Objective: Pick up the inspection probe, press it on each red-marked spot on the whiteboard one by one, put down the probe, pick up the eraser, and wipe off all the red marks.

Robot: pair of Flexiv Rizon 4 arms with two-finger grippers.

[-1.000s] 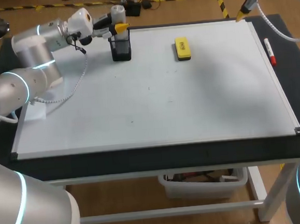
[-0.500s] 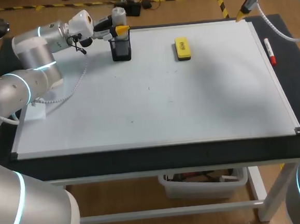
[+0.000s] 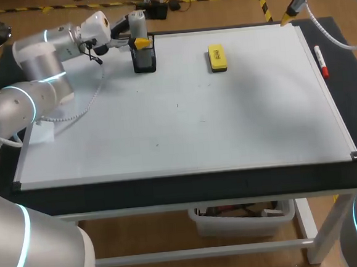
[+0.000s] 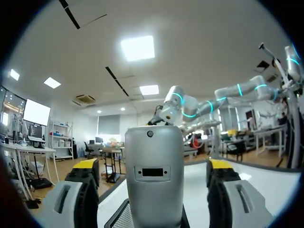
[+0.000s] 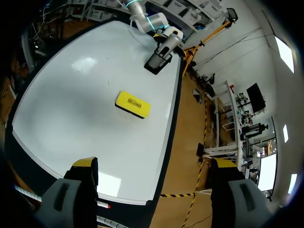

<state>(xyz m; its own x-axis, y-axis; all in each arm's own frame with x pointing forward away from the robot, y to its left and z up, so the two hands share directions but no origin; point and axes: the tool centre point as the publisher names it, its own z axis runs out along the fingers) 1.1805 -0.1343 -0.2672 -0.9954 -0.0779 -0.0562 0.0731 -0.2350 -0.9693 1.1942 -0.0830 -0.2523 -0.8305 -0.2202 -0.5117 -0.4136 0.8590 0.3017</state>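
Left gripper [image 4: 153,166]: open, straddling the inspection probe [image 3: 137,24]. One yellow tip sits on each side, and the wrist view shows a gap on both sides, so the grip has just been released. The fingers reach in level from the side, across the probe's upper body. My read: that is the only part clear of the holder, and a side grip allows a straight set-down.

The probe stands in the black mesh holder [image 3: 144,61] at the far edge of the whiteboard [image 3: 184,121], a little left of centre. Its long axis is vertical. The lower end is hidden in the holder, presumably the pressing tip. A small dot and a rectangular slot face my wrist camera.

Right gripper [image 5: 153,164]: open and empty, high over the board's far right corner, probably to stay clear.

The yellow eraser [image 3: 217,57] lies flat on the board to the right of the holder, long axis running near-far. A red-capped marker [image 3: 322,61] lies on the right border. I can't make out any red marks in these views.
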